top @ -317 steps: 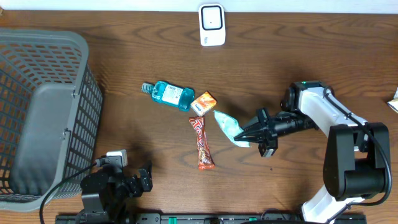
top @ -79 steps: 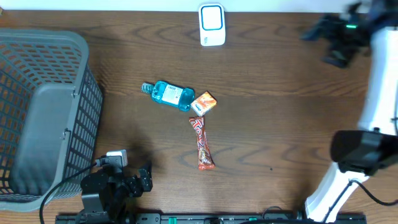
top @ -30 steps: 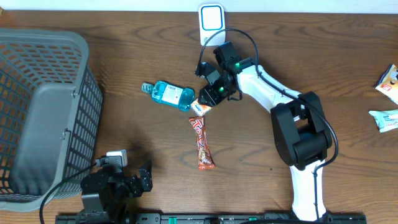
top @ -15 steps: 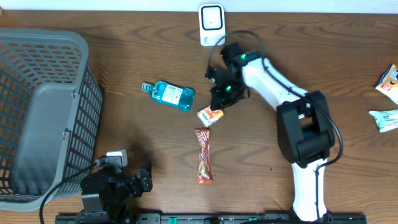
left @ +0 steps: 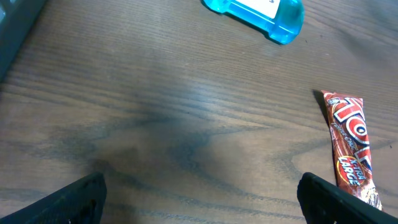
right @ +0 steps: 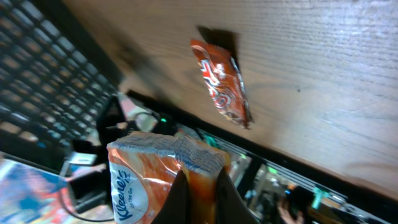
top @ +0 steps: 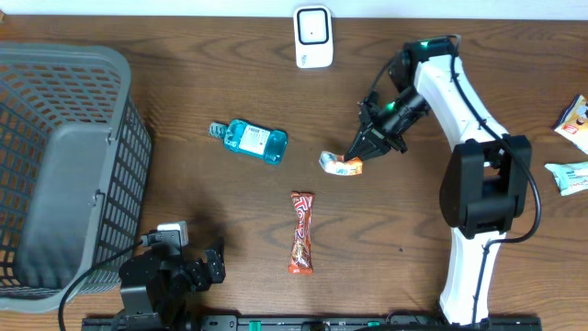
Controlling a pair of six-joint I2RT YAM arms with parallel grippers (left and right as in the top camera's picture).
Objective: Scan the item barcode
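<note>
**Tissue pack now pinched and off the table**

The right gripper [top: 356,158] has clamped its fingers on the orange Kleenex tissue pack [top: 341,165]. A second ago it was still working over the pack beside the blue bottle [top: 250,141], and half a second ago the pack was already pinched at its fingertips. Now the pack hangs from the fingertips to the right of where it lay, well apart from the bottle. The right wrist view confirms the hold: the pack [right: 158,168] is caught by one end between the two dark fingers [right: 180,194], with the table far behind it.

The candy bar [top: 301,232] has been nudged too. It lies lower and straighter on the table than it did a second ago.

The left gripper [left: 199,202] rests near the front edge, its fingers spread wide and holding nothing.

So the pick-up looks done. What remains is carrying the pack up to the white scanner [top: 312,37] at the back edge and turning its barcode toward it. No barcode shows in any view, so I cannot tell which face carries it.
</note>
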